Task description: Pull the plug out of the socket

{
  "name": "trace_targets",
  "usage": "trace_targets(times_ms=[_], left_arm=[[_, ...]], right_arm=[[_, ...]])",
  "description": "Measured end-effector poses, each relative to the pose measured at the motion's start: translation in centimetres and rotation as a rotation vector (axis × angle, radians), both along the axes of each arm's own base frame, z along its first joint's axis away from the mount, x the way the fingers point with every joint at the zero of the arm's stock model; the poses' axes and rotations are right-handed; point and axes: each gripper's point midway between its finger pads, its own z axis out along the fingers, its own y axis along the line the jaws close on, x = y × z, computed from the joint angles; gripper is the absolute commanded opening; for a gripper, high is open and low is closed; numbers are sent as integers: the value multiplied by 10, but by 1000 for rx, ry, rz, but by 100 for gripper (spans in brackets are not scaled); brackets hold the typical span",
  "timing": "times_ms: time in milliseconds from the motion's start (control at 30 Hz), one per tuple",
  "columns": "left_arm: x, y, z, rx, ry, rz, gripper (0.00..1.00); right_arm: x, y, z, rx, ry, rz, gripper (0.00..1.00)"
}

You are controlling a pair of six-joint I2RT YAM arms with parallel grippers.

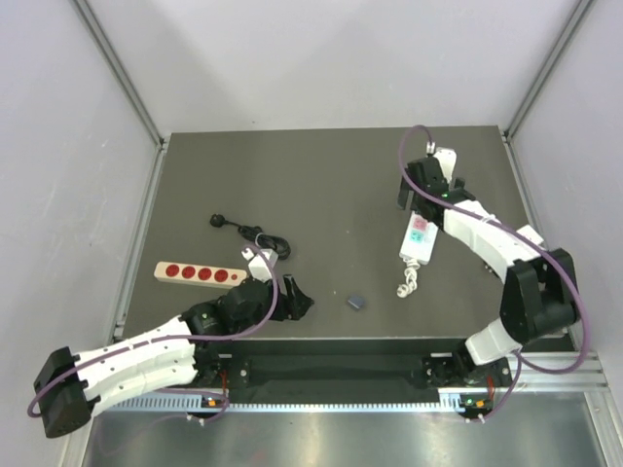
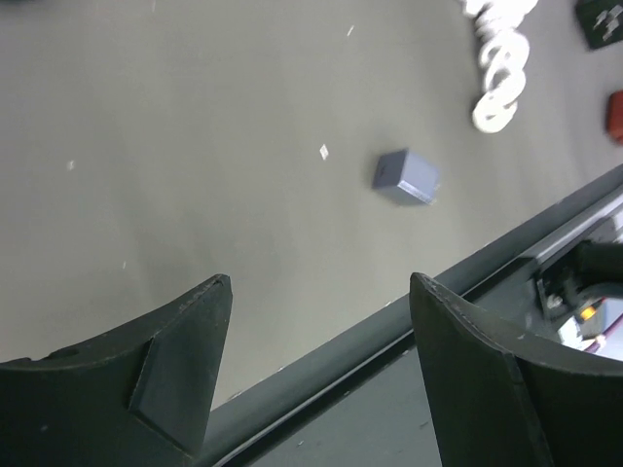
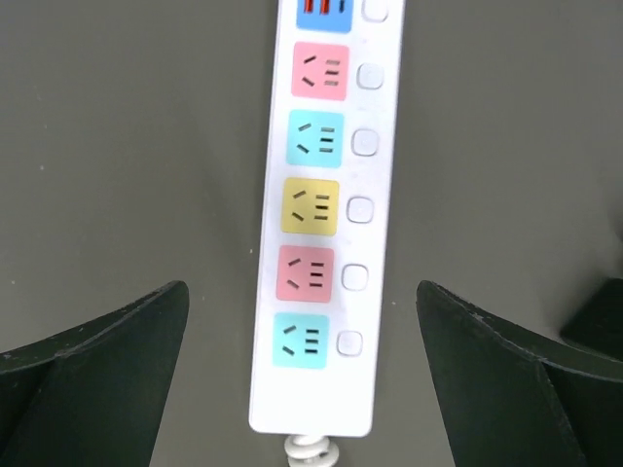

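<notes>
Black fingers (image 3: 107, 360) of the right gripper (image 3: 302, 287) are spread wide, one on each side of the power strip (image 3: 375, 243), and neither touches it. They hold nothing. The strip is long and white and lies flat on the dark grey table (image 1: 331, 185), toward the right side, under the outstretched right arm. Its small outlet faces run in a row: cyan nearest the cord end, then pink, yellow, cyan and pink, with a blue face at the far end. Each has a small white button beside it, and the slots of the five nearer faces are uncovered. A short coiled white cord (image 1: 409, 282) leaves the near end of the strip.

Over by the front edge, the left gripper (image 2: 321, 282) also has its dark fingers (image 2: 175, 360) wide apart and empty, low above the table. A small grey-blue block (image 2: 406, 177) lies loose on the table just beyond them, between this gripper and the coiled cord. Farther left lie a beige strip with red round spots (image 1: 200, 273) and a black cable (image 1: 248, 232).
</notes>
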Motion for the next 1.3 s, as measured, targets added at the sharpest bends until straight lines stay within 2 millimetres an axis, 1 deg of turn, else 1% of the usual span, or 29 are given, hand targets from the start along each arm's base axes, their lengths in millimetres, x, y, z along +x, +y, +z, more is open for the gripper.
trace_targets(times_ms=[67, 100, 200, 267, 300, 333, 367, 400, 467, 500, 567, 600, 633, 700, 767, 800, 867, 933, 967, 1033, 1100, 1200, 1300], left_arm=[[-3, 2, -8, 10, 16, -8, 79], [-4, 1, -9, 9, 20, -13, 79], [-5, -4, -4, -19, 13, -32, 79], [-5, -9, 2, -55, -4, -44, 80], [-5, -12, 5, -82, -20, -51, 80], [-5, -12, 7, -106, -34, -53, 80], [-6, -12, 7, -129, -47, -57, 81], [-6, -12, 8, -160, -66, -59, 81], [-8, -11, 7, -217, -93, -59, 84], [-9, -9, 8, -252, -109, -55, 84], [-11, -7, 12, -313, -137, -50, 84], [-10, -7, 20, -348, -155, -47, 84], [-10, -7, 34, -399, -180, -44, 84], [-11, -5, 66, -514, -243, -43, 88], [-15, 1, 100, -634, -302, -44, 88], [-18, 4, 112, -677, -328, -46, 88], [-24, 11, 130, -740, -367, -58, 89], [-30, 13, 141, -783, -389, -81, 89], [-32, 13, 144, -794, -391, -93, 89], [-36, 11, 144, -801, -379, -116, 89], [-41, 9, 144, -810, -365, -141, 89], [-47, 7, 146, -827, -349, -176, 89], [-52, 5, 147, -840, -329, -198, 89]], right_arm=[[-5, -3, 15, 1, -25, -7, 100], [-7, -4, 22, 3, -36, -8, 100], [-15, -2, 39, 16, -71, 5, 100], [-25, 12, 50, 44, -121, 59, 100], [-34, 26, 55, 69, -166, 115, 100], [-46, 39, 56, 98, -205, 175, 100], [-59, 52, 56, 125, -234, 232, 100], [-76, 67, 52, 159, -267, 305, 100], [-111, 91, 40, 235, -295, 432, 100], [-123, 99, 33, 277, -302, 474, 100], [-139, 104, 19, 352, -305, 501, 100], [-146, 105, 11, 394, -304, 505, 100], [-154, 105, 3, 438, -305, 508, 100], [-170, 106, -10, 526, -305, 521, 100], [-183, 106, -20, 607, -314, 523, 100], [-189, 106, -25, 650, -322, 524, 100], [-201, 108, -33, 738, -331, 533, 100], [-209, 111, -27, 827, -353, 539, 100], [-212, 113, -18, 881, -378, 545, 100], [-217, 114, 9, 984, -449, 556, 100], [-222, 116, 25, 1052, -473, 563, 100], [-225, 120, 21, 1089, -430, 557, 100], [-226, 123, 10, 1092, -370, 540, 100]])
